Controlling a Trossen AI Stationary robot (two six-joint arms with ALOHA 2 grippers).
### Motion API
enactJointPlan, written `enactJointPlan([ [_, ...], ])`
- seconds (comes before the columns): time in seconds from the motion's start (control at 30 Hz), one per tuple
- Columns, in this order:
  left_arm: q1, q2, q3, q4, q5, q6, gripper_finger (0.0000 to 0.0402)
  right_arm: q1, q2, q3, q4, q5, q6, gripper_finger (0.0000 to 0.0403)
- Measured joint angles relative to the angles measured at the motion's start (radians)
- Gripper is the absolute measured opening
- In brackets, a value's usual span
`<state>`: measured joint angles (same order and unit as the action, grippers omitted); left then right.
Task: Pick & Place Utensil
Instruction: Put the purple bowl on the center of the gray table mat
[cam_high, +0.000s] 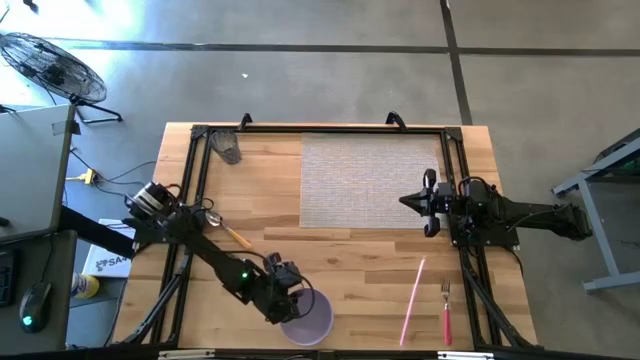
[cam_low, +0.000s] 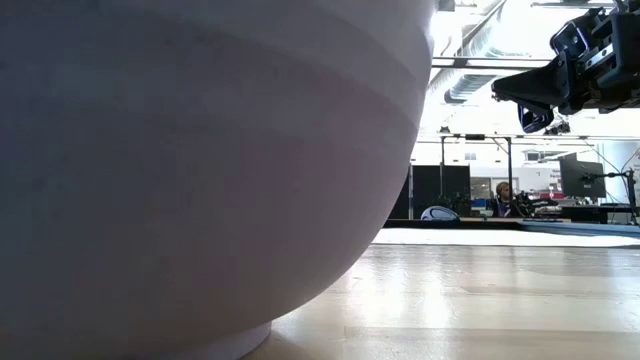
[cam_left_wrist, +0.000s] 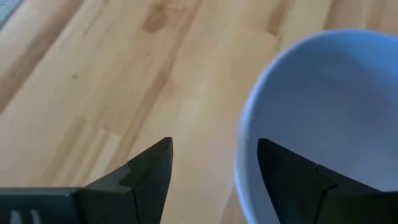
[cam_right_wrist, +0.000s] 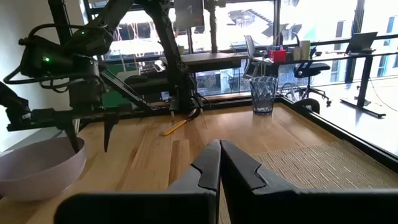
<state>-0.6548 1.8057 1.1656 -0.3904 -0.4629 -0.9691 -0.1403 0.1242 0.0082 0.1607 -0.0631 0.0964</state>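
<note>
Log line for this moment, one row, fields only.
left hand: open, straddling lavender bowl rim | right hand: shut, waiting above mat | pink fork: untouched on table

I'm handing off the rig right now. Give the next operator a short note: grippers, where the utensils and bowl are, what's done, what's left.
Left gripper: open, fingers straddling the rim of the bowl at the table's near edge, holding nothing.
Right gripper: shut, empty, waiting over the mat.
Fork and pink straw lie near the front right; a spoon lies by the left arm's base.
Done: nothing placed, bowl empty.
Left: pick up a utensil and place it.
</note>
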Motion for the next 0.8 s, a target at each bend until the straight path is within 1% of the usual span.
enactJointPlan([
  [0.07,-0.006,0.0,0.0,0.001,0.005,0.004,0.0229,0.0,0.0,0.0,-0.001,0.0,0.0,0.0004],
  [0.17,-0.007,0.0,0.0,-0.004,0.009,0.021,0.0215,0.0,0.0,0.0,0.0,0.0,0.0,0.0004],
  [0.37,-0.006,0.0,0.0,-0.005,0.084,0.031,0.0163,0.0,0.0,0.0,0.0,0.0,0.0,0.0001],
  [0.8,-0.006,0.0,0.0,-0.004,0.083,0.043,0.0064,0.0,0.0,0.0,0.0,0.0,0.0,0.0001],
])
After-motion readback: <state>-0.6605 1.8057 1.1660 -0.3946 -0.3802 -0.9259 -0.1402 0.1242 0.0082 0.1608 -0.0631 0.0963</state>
